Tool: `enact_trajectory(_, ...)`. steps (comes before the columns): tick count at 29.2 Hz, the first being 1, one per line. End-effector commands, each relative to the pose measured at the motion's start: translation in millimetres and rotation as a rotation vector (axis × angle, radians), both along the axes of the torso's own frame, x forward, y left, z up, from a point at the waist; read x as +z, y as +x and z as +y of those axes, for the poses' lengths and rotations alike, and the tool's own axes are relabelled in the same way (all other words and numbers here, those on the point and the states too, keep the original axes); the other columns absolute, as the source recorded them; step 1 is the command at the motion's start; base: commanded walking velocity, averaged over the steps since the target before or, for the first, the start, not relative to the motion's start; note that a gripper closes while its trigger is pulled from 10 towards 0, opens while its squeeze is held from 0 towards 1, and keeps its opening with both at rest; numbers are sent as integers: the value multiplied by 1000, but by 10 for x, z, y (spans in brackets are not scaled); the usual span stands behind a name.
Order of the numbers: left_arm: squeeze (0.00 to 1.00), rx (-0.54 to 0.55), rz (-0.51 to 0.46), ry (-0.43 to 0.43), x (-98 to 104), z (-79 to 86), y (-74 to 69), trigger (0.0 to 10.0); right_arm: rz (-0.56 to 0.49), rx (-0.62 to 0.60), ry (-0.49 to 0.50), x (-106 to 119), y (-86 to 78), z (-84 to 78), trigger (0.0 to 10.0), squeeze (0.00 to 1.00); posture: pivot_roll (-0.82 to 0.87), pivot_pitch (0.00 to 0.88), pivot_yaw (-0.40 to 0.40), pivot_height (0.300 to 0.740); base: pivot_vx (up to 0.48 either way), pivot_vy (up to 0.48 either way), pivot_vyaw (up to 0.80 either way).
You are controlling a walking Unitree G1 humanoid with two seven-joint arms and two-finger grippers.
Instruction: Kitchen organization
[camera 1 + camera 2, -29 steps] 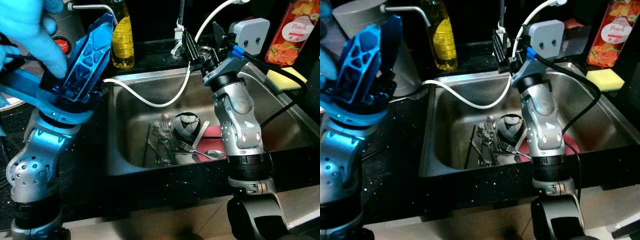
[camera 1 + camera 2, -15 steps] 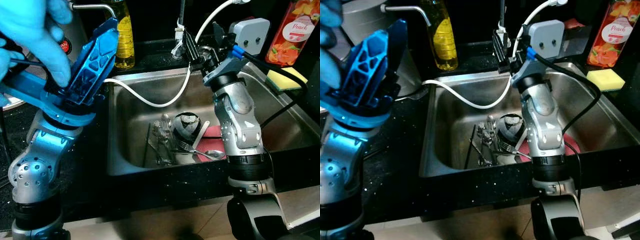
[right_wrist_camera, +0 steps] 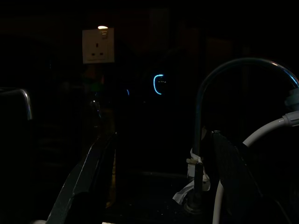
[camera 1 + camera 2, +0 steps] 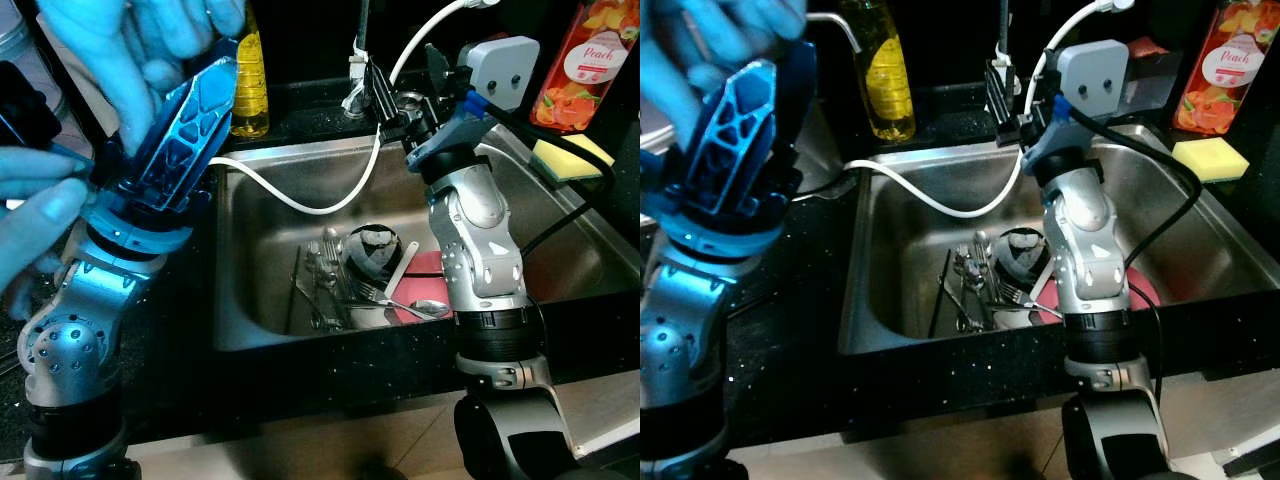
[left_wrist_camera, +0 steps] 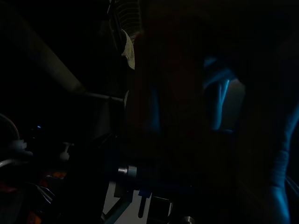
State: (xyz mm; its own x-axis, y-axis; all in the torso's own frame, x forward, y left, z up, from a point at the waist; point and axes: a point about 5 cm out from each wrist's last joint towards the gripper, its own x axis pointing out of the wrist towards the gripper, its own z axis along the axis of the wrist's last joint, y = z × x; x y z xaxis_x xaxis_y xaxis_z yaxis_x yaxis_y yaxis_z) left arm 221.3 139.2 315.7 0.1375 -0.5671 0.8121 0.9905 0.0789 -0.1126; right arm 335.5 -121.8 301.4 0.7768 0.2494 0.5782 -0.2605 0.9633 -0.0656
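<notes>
Cutlery, a loose heap of silver forks and spoons, is seen at the bottom of the stainless steel sink, well below the right gripper and slightly to its left. Beside the heap, a dark round bowl and a red flat plate are seen, almost directly under that gripper's forearm. The right gripper is held high at the back rim of the sink, just in front of the thin curved metal tap; in the right wrist view its two black fingers are seen spread apart with nothing between them. A white hose is draped from beside this gripper across the basin towards the left gripper. The left gripper is raised over the black speckled countertop to the left of the sink, lit blue, and is touched from above and from its outer side by a person's hands; whether its fingers are parted or closed cannot be told, and the left wrist view is too dark to settle it. Behind the left gripper a yellow liquid bottle is stood. Beyond the right gripper, to its right, an orange peach-labelled bottle and a yellow rectangular sponge are placed on the sink edge.
</notes>
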Motion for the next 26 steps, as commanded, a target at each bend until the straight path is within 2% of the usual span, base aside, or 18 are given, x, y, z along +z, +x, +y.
enact_trajectory(1,0,5,-19,10,22,-6,-19,10000,8,-3,0,-32,-2,-5,10000,0,-76,0,88,740,0,0,0)
enact_trajectory(26,0,9,-19,7,13,-9,-24,10000,10,-4,-3,-31,0,-10,10000,0,-77,0,83,740,0,0,0)
